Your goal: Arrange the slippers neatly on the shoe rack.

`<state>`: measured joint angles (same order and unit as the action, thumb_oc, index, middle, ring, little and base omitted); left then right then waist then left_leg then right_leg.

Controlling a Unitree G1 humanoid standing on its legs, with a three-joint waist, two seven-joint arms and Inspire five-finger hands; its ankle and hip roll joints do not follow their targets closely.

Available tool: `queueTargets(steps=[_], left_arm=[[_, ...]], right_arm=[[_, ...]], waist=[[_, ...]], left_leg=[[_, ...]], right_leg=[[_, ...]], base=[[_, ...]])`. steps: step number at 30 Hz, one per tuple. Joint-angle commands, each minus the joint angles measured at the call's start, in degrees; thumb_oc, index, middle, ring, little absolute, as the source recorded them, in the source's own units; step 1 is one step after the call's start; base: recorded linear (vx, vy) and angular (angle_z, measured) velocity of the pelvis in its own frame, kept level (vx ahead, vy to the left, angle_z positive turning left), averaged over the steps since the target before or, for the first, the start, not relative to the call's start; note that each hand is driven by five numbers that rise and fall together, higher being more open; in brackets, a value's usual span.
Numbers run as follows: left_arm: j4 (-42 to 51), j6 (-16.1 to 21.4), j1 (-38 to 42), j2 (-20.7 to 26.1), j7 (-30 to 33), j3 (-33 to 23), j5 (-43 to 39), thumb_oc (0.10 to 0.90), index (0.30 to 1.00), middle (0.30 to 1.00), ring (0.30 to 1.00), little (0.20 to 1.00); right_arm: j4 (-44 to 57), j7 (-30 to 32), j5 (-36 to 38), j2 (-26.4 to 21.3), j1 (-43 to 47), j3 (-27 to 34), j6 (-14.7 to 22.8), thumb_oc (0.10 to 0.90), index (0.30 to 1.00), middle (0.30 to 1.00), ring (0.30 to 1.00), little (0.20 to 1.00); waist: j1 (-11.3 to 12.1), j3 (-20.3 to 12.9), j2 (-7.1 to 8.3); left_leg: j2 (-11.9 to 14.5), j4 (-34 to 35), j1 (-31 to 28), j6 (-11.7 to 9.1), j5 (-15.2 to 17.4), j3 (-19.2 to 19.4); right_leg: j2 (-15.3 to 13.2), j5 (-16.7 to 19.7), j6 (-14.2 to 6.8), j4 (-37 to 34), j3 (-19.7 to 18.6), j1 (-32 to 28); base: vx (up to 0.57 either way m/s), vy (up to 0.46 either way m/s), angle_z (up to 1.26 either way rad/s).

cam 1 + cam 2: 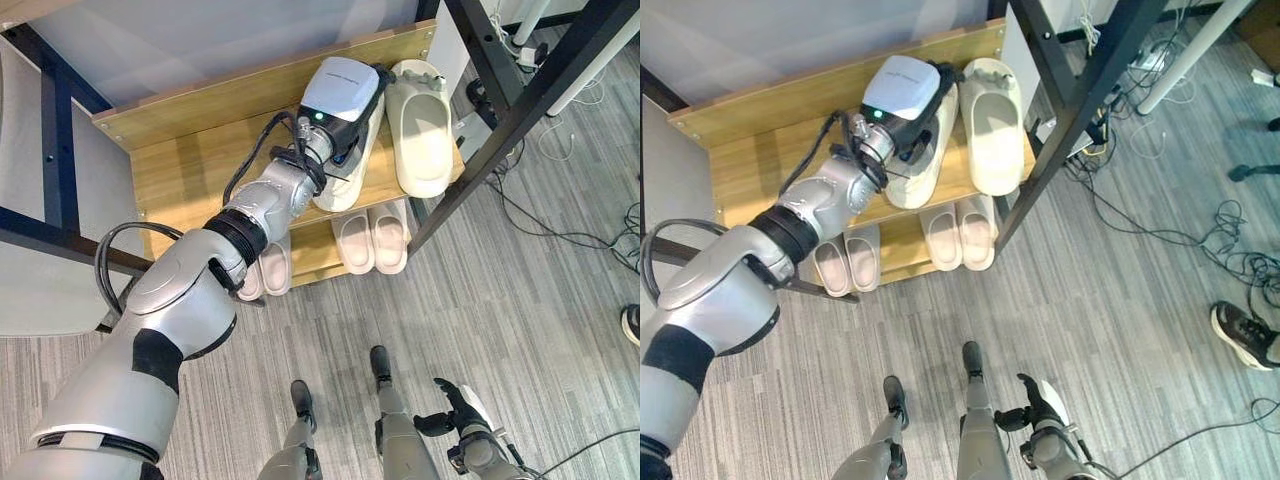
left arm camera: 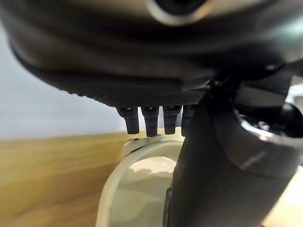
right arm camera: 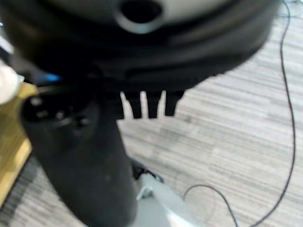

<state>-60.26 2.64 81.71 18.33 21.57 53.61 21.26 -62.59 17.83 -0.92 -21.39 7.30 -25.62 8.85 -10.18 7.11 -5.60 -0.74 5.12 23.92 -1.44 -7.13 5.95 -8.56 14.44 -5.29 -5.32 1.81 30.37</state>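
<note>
On the wooden shoe rack's top shelf (image 1: pixel 190 180) lie two cream slippers. My left hand (image 1: pixel 340 95) lies over the left slipper (image 1: pixel 340 190), covering most of it, so that its heel end sticks out toward me. In the left wrist view the fingers (image 2: pixel 150 122) run straight over that slipper (image 2: pixel 137 189), with the thumb alongside. The second slipper (image 1: pixel 420 120) lies just to the right, sole down and uncovered. My right hand (image 1: pixel 460 410) hangs low at the lower right, open and holding nothing.
Two pale pairs sit on the lower shelf, one at the right (image 1: pixel 372 238) and one at the left (image 1: pixel 268 270). A black metal frame post (image 1: pixel 500 140) slants past the rack's right end. Cables (image 1: pixel 590 220) trail on the floor, and a person's shoe (image 1: pixel 1245 335) shows at the right.
</note>
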Motion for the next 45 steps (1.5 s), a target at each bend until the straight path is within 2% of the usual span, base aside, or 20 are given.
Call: queueTargets(steps=[1,8,11,17,20,24,27,28,35,39,41,42,45], left_arm=[[-5.42,1.12,7.65,2.38,2.01,-5.1,-3.04,0.8,0.9,0.9,0.9,0.9],[-1.52,2.61,5.96,5.26,1.45,-6.26,-5.86,0.8,0.9,0.9,0.9,0.9],[5.34,3.67,3.18,7.17,1.84,-7.18,-6.22,0.8,0.9,0.9,0.9,0.9],[12.2,4.54,-1.25,9.15,1.47,-8.84,-7.21,0.8,0.9,0.9,0.9,0.9],[16.97,4.6,-1.77,10.8,1.41,-8.16,-5.12,0.8,0.9,0.9,0.9,0.9],[21.62,5.26,-4.75,11.74,1.62,-10.34,-5.4,0.8,0.9,0.9,0.9,0.9],[24.77,6.63,-7.63,11.1,1.65,-13.79,-9.91,0.8,0.9,0.9,0.9,0.9],[27.24,8.02,-10.07,10.75,1.54,-16.45,-14.1,0.8,0.9,0.9,0.9,0.9],[32.85,10.97,-17.38,10.99,1.86,-21.74,-22.89,0.8,0.9,0.9,0.9,0.9],[35.85,13.98,-24.77,11.55,-2.32,-25.13,-33.85,0.8,0.9,0.9,0.9,0.9],[36.01,14.21,-25.66,11.44,-3.04,-25.7,-36.41,0.8,0.9,0.9,0.9,0.9],[35.99,14.65,-27.66,12.02,-6.06,-25.91,-41.32,0.8,0.9,0.9,0.9,0.9],[37.18,14.41,-30.39,12.46,-8.76,-25.85,-44.8,0.8,0.9,0.9,0.9,0.9]], right_arm=[[-2.67,0.53,0.22,-2.72,-0.22,1.08,-0.34,0.8,0.9,0.9,0.9,0.9],[-2.89,0.01,0.16,-2.33,-0.87,1.61,-0.85,0.8,0.9,0.9,0.9,0.9],[-2.72,-0.04,0.18,-2.1,-1.49,2.59,-1.13,0.8,0.9,0.9,0.9,0.9],[-2.53,0.16,0.05,-2.01,-1.63,3.56,-1.43,0.8,0.9,0.9,0.9,0.9],[-2.46,0.14,0.24,-1.93,-1.94,4.42,-1.37,0.8,0.9,0.9,0.9,0.9],[-2.45,0.19,0.56,-1.69,-1.95,5.42,-1.43,0.8,0.9,0.9,0.9,0.9],[-2.51,-0.04,0.55,-1.51,-2.47,5.72,-1.65,0.8,0.9,0.9,0.9,0.9],[-2.54,-0.27,0.47,-1.31,-2.98,6.13,-1.9,0.8,0.9,0.9,0.9,0.9],[-2.56,-0.53,0.63,-0.49,-3.61,6.92,-2.19,0.8,0.9,0.9,0.9,0.9],[-2.16,-1.14,0.51,-0.19,-3.3,7.52,-2.78,0.8,0.9,0.9,0.9,0.9],[-2.14,-1.19,0.55,-0.11,-3.21,7.42,-2.9,0.8,0.9,0.9,0.9,0.9],[-1.93,-1.65,0.43,-0.11,-3.06,7.19,-3.08,0.8,0.9,0.9,0.9,0.9],[-1.6,-2.27,0.25,0.05,-3.36,7.08,-3.29,0.8,0.9,0.9,0.9,0.9]], waist=[[1.37,1.21,-0.73],[2.05,0.94,-1.17],[2.77,1.11,-1.25],[3.57,1.57,-1.43],[4.18,1.91,-1.64],[4.92,2.39,-1.79],[5.26,2.44,-1.8],[5.5,2.44,-1.9],[6.17,2.35,-1.99],[6.86,2.06,-1.81],[6.85,1.98,-1.81],[6.93,1.71,-1.61],[6.99,1.47,-1.38]], left_leg=[[0.05,-0.12,3.75,-1.26,1.83,-2.04],[-0.16,-0.12,3.69,-1.24,1.63,-2.27],[-0.35,-0.12,3.25,-1.28,1.67,-2.39],[-0.49,-0.12,2.86,-1.4,1.5,-2.66],[-0.65,-0.12,2.7,-1.43,1.39,-2.96],[-0.83,-0.12,2.48,-1.48,1.22,-3.08],[-0.83,-0.12,2.19,-1.53,1.11,-3.22],[-0.93,-0.12,2.04,-1.55,1.01,-3.27],[-1.12,-0.12,1.62,-1.6,0.89,-3.55],[-1.34,-0.12,1.22,-1.52,0.75,-3.89],[-1.37,-0.12,1.26,-1.5,0.71,-3.96],[-1.36,-0.12,1.38,-1.51,0.64,-3.96],[-1.37,-0.12,1.43,-1.42,0.6,-4.01]], right_leg=[[0.04,-6.66,-4.29,0.32,1.38,-1.17],[-0.06,-6.71,-4.25,0.32,1.62,-1.41],[-0.15,-6.82,-4.25,0.32,1.97,-2.02],[-0.3,-6.91,-4.26,0.32,2.29,-2.61],[-0.37,-7.01,-4.26,0.32,2.41,-2.99],[-0.42,-7.1,-4.27,0.32,2.68,-3.32],[-0.52,-7.1,-4.27,0.32,2.82,-3.64],[-0.59,-7.08,-4.26,0.32,3.04,-3.81],[-0.64,-7.18,-4.17,0.32,3.51,-4.4],[-0.78,-7.03,-4.07,0.32,3.93,-5.05],[-0.79,-7.01,-4.08,0.32,4.03,-5.03],[-0.84,-6.88,-4.05,0.32,4.19,-4.95],[-0.83,-6.87,-3.94,0.32,4.33,-4.96]], base=[[0.0,0.0,0.0],[0.0,0.0,0.0],[0.0,0.0,0.0],[0.0,0.002,0.01],[-0.01,0.001,0.03],[-0.02,0.003,0.06],[0.0,0.0,0.0],[0.0,0.0,0.0],[-0.01,0.0,0.03],[-0.01,0.009,0.03],[-0.01,0.006,0.03],[-0.02,0.01,0.08],[-0.01,0.004,0.01]])
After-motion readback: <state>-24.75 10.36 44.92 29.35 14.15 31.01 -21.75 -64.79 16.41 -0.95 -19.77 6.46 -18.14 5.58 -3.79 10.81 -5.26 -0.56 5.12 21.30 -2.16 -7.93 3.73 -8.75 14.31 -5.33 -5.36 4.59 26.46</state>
